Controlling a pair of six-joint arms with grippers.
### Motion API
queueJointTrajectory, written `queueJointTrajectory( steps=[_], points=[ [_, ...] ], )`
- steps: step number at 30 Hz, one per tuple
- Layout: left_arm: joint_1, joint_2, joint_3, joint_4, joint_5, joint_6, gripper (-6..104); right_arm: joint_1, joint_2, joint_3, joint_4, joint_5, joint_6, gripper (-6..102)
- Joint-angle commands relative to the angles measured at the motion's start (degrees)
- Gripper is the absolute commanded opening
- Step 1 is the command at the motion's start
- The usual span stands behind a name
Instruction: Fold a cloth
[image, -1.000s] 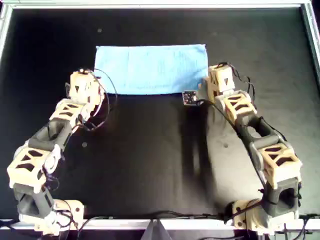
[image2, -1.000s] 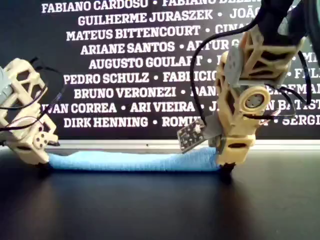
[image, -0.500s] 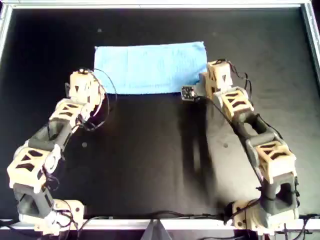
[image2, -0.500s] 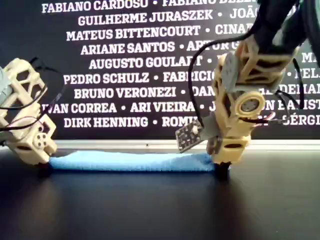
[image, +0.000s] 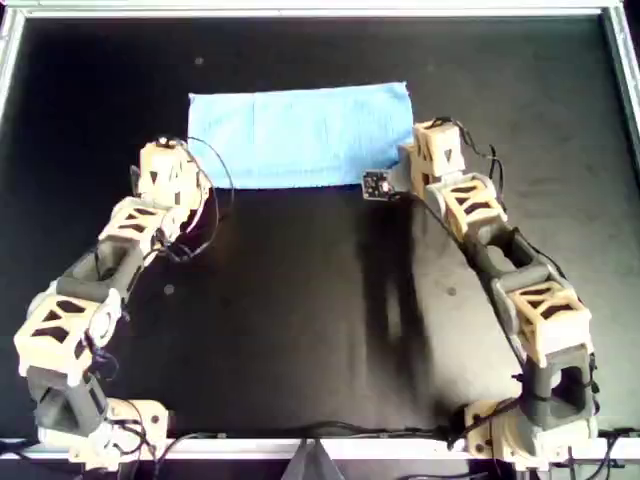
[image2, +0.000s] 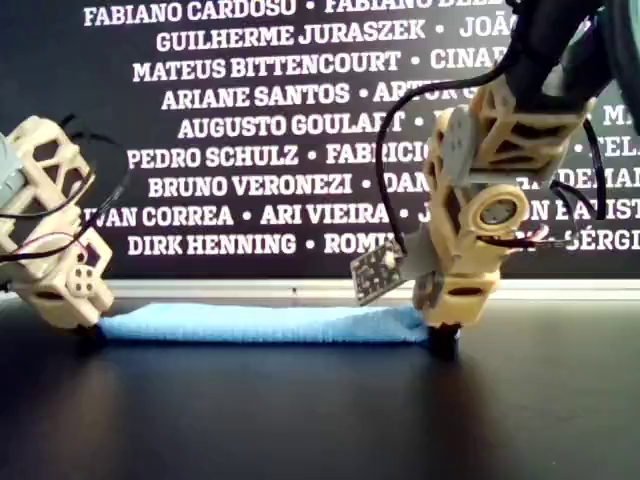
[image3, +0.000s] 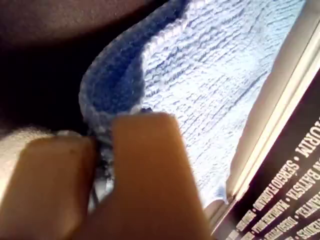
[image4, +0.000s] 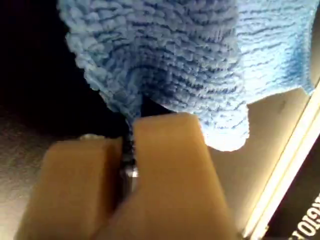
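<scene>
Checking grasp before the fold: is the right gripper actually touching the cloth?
Touching. In the right wrist view the right gripper has its jaws shut on a pinched edge of the light blue cloth, with fabric caught between them.

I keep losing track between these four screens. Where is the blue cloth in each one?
Overhead: the cloth lies flat, upper middle.
Exterior: a low blue strip between the arms.
Left wrist: pinched in the left gripper.
Right wrist: pinched in the right gripper.
Shared landmark: the black table.
</scene>
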Motion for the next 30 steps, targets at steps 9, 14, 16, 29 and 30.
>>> queueJointTrajectory(
  steps=[9, 14, 16, 29, 30],
  points=[
    [-1.3, 18.5, 12.7, 0.5, 0.6, 0.4, -1, 0.0, 23.5, 17.7, 0.4, -0.3, 0.26, -2],
    [-1.3, 24.8, 19.4, 0.5, 0.6, 0.2, -1, 0.2, 25.0, 21.1, 0.4, -0.3, 0.26, -2],
    [-1.3, 27.2, 21.9, 0.5, 0.6, 0.1, -1, 0.2, 26.2, 23.5, 0.4, -0.3, 0.26, -2],
    [-3.7, 31.6, 32.0, 0.5, 0.7, 0.0, -1, 0.2, 43.9, 41.4, 0.3, -0.3, 0.18, -2],
    [-4.7, 31.6, 33.0, 0.5, 0.7, 0.2, -1, 0.2, 45.2, 43.1, 0.3, -0.3, 0.18, -2]
  ],
)
